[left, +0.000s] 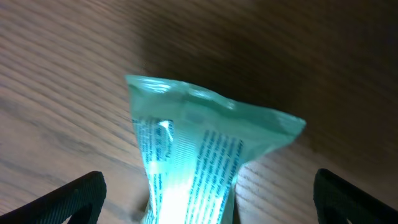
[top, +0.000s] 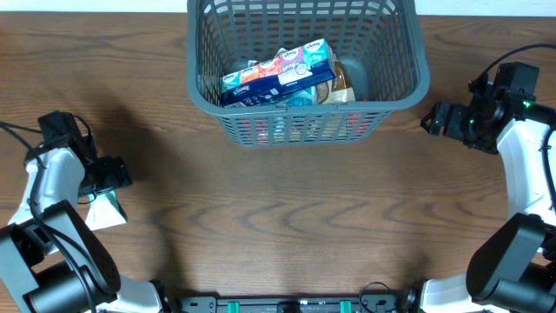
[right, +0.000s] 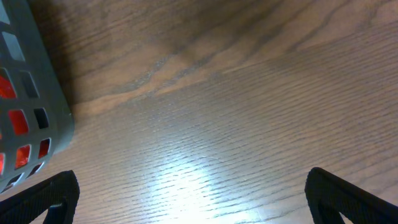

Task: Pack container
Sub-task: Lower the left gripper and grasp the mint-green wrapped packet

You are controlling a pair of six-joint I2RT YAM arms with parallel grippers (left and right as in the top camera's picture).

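Container (top: 304,127) opens upward, long axis left-right; left fingers (left: 69,199), right fingers (right: 45,200) apart.

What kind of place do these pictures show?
Probably a robot test bench, not a home kitchen: a left arm and a right arm stand at a wooden table, with a grey-blue basket holding a tissue pack.

Both arms wear white, rounded link shells joined by bulky black cylindrical joints. A thin black cable (top: 13,130) trails off the left arm (top: 48,178), and the left end effector (top: 111,174) is black. Small green lights (top: 470,114) glow on the right arm (top: 526,161) near the black right end effector (top: 433,119). Its fingertips (right: 43,199) are matte black wedges.
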